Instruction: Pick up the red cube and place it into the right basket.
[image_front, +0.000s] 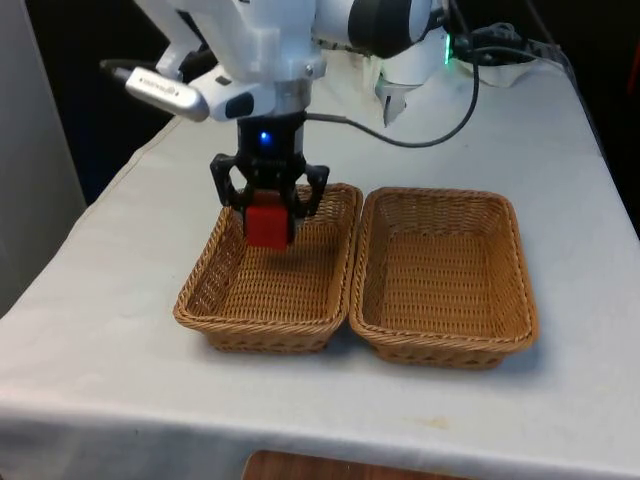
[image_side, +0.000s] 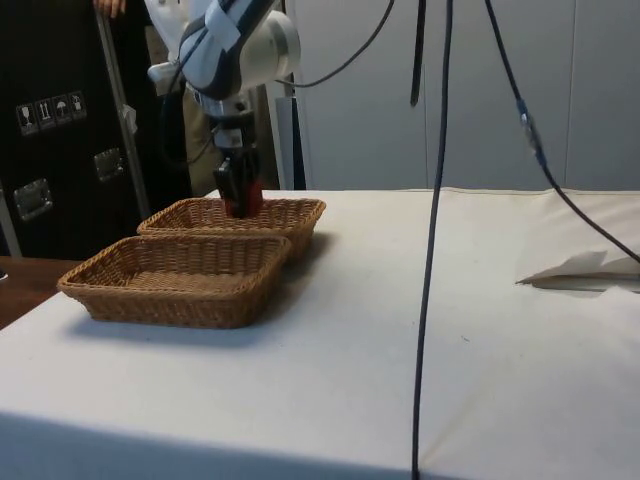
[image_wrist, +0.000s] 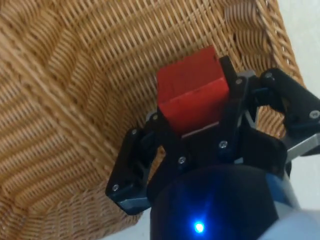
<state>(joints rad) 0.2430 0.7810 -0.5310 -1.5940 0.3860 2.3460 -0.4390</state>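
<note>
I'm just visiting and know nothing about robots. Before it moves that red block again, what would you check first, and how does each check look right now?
1. Block held: the red cube sits between the fingers of the gripper. Ok.
2. Cube lifted off the wicker: seems above the basket floor in the front view. Ok.
3. Position: it hangs over the basket on the front view's left, not the basket on the front view's right. Ok.
4. That other basket holds nothing. Ok.
5. Which basket counts as the "right" one: cannot tell.
</note>
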